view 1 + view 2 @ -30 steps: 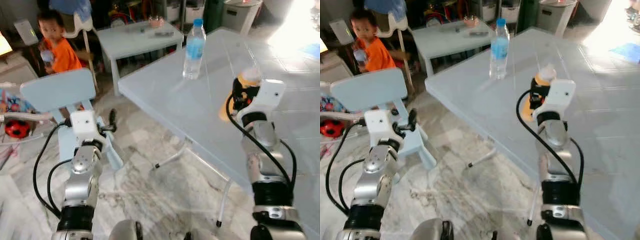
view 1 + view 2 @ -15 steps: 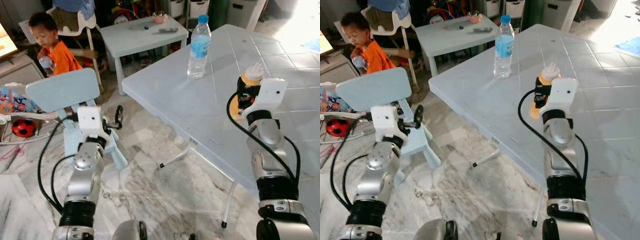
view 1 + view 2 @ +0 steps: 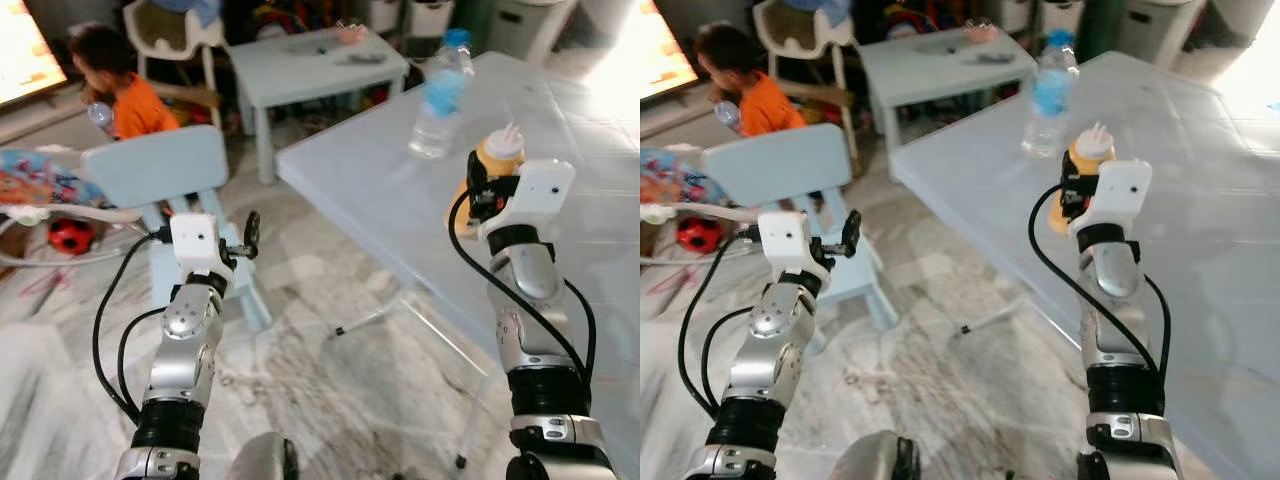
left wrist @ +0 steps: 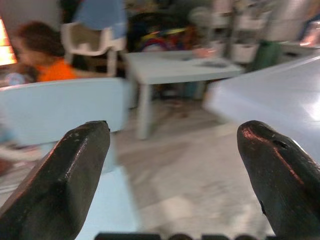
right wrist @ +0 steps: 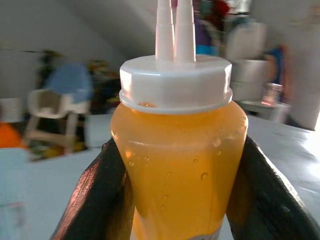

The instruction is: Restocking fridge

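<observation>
The right gripper [image 5: 175, 200] is closing its two black fingers [image 5: 95, 195] on an orange squeeze bottle [image 5: 177, 165] with a white twin-nozzle cap, one finger pressing each side of the bottle's body. The bottle is being carried upright over the large pale table [image 3: 380, 190], near its left edge, at the right of the scene. Droplets are showing on the bottle's wall.

A clear water bottle [image 3: 437, 95] with a blue cap and blue label is standing upright on the same table, farther away than the orange bottle and slightly to its left, apart from it.

The left gripper [image 4: 175, 165] is hovering over the marble floor [image 3: 330, 370] at the left of the scene with its fingers spread wide and nothing between them. Just beyond it a light blue child's chair [image 3: 160, 170] is standing. Farther off, a small pale table [image 3: 310, 70] is carrying a few small items. At the far left a person [image 3: 120, 90] in an orange shirt is sitting by a white high chair [image 3: 180, 35].
</observation>
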`<state>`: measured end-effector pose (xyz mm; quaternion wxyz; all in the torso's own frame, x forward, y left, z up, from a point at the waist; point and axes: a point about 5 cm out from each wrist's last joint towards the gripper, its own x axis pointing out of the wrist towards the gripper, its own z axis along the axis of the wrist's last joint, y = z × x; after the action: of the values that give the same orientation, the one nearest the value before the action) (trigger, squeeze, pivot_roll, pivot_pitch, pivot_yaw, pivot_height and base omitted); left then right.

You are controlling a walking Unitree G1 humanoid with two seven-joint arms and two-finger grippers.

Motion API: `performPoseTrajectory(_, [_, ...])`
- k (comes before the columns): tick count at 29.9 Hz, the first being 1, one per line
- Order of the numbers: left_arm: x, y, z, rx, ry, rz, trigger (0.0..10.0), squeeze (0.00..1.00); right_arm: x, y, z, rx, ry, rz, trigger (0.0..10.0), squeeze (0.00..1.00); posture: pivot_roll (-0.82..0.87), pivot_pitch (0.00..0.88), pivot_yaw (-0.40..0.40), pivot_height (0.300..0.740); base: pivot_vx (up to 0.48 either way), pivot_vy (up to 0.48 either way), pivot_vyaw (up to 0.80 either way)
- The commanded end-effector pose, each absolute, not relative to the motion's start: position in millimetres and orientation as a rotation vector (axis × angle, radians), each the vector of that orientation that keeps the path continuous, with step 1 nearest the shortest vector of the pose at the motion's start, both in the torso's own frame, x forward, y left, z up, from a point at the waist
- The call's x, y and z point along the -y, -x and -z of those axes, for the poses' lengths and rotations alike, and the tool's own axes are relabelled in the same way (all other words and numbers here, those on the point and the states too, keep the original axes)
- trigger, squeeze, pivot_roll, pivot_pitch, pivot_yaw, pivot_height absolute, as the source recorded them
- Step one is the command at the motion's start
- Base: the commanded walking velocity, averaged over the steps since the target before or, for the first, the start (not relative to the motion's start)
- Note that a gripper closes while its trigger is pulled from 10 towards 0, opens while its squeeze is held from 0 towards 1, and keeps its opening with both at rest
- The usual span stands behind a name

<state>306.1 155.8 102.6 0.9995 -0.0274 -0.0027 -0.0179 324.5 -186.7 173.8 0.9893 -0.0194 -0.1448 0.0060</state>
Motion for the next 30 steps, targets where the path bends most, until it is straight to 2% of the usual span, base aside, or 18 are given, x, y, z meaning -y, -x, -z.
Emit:
performPoseTrajectory(1, [-159.1,-307.4,-106.2,0.022,0.052,0.005,10.0,0.00,184.9,-322.1,-180.1,0.314,0.040,-0.031,10.0,0.00,-0.08,0.000,0.063,0.740,0.000,0.480,0.80])
performPoseTrajectory(15, [-154.6,-298.6,-93.3,-0.012,0.015,-0.033,10.0,0.00,169.4,-313.9,-176.7,0.307,0.039,-0.124,10.0,0.00,-0.07,0.000,0.059,0.740,0.000,0.480,0.80])
performPoseTrajectory(23, [-162.8,-285.2,-78.2,-0.050,-0.047,-0.047,10.0,0.00,166.6,-302.3,-161.9,0.259,0.016,-0.118,10.0,0.00,-0.07,0.000,0.066,0.740,0.000,0.465,0.80])
performPoseTrajectory(30, [-169.0,-274.5,-69.7,-0.065,-0.077,-0.064,10.0,0.00,157.9,-289.7,-145.5,0.206,0.000,-0.140,10.0,0.00,-0.07,0.000,0.066,0.740,0.000,0.043,0.80])
